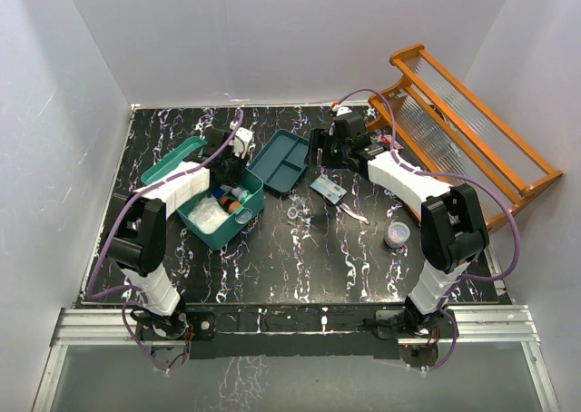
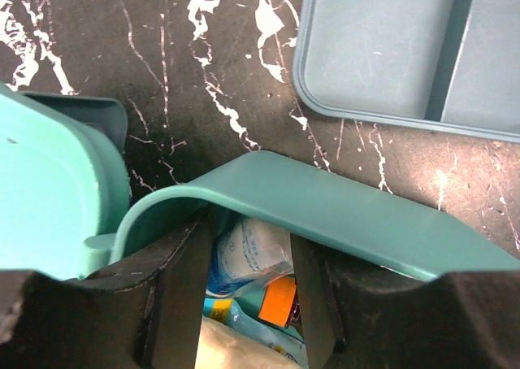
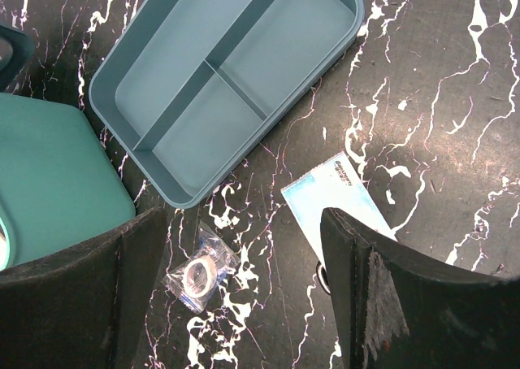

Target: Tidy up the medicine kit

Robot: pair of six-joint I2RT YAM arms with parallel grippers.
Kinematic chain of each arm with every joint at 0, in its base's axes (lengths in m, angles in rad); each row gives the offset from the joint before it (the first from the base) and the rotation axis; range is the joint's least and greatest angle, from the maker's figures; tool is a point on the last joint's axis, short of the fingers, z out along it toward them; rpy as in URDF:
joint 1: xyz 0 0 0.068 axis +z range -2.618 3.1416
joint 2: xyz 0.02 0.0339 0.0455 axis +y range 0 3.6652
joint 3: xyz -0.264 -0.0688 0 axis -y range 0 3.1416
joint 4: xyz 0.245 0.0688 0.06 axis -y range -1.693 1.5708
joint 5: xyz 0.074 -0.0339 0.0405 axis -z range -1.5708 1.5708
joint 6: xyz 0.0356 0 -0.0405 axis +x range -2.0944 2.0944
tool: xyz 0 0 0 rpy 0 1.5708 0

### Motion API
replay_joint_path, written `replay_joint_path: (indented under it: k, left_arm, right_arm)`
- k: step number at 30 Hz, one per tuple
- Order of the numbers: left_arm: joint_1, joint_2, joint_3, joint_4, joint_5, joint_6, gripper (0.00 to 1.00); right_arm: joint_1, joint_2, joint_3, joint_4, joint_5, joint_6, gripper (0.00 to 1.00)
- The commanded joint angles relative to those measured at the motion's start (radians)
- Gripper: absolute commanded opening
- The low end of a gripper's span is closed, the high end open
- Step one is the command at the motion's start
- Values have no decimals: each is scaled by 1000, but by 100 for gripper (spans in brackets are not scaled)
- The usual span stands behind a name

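Observation:
The teal-green medicine kit (image 1: 247,214) stands open at the left of the table, its lid (image 1: 171,161) folded back. In the left wrist view its rim (image 2: 349,210) arches over my left gripper (image 2: 248,259), which reaches down inside the box. The jaws stand apart around a white-and-blue packet (image 2: 248,247) and an orange-capped bottle (image 2: 279,300). My right gripper (image 3: 244,247) is wide open and empty. It hovers over the table between a small clear bag with a tape roll (image 3: 197,276) and a blue-and-white sachet (image 3: 333,192).
A flat dark-teal divided tray (image 1: 280,161) lies right of the kit and also shows in the right wrist view (image 3: 219,76). A small lidded cup (image 1: 397,234) and a white strip (image 1: 354,212) lie at the right. An orange wooden rack (image 1: 472,131) stands at the back right.

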Motion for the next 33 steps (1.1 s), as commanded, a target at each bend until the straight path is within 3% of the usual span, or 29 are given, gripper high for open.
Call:
replay_joint_path:
  k: [1, 8, 12, 15, 17, 20, 33]
  left_arm:
    - [5, -74, 20, 7, -72, -64, 43]
    - [5, -128, -17, 38, -92, -99, 45]
    - [5, -164, -53, 61, 5, -144, 53]
    - [5, -175, -85, 65, 69, -148, 54]
    - [5, -166, -88, 56, 87, -139, 47]
    - [5, -148, -94, 55, 82, -124, 30]
    - [5, -51, -87, 121, -134, -100, 7]
  right_arm:
    - [-5, -52, -2, 36, 3, -7, 74]
    - [-6, -51, -5, 39, -9, 0, 74]
    - [-5, -57, -13, 41, -8, 6, 74]
    - [-6, -61, -19, 46, -10, 9, 73]
    - [-5, -64, -25, 48, -10, 10, 73]
    - [-6, -65, -31, 51, -10, 10, 73]
    - [-5, -74, -41, 56, 0, 6, 73]
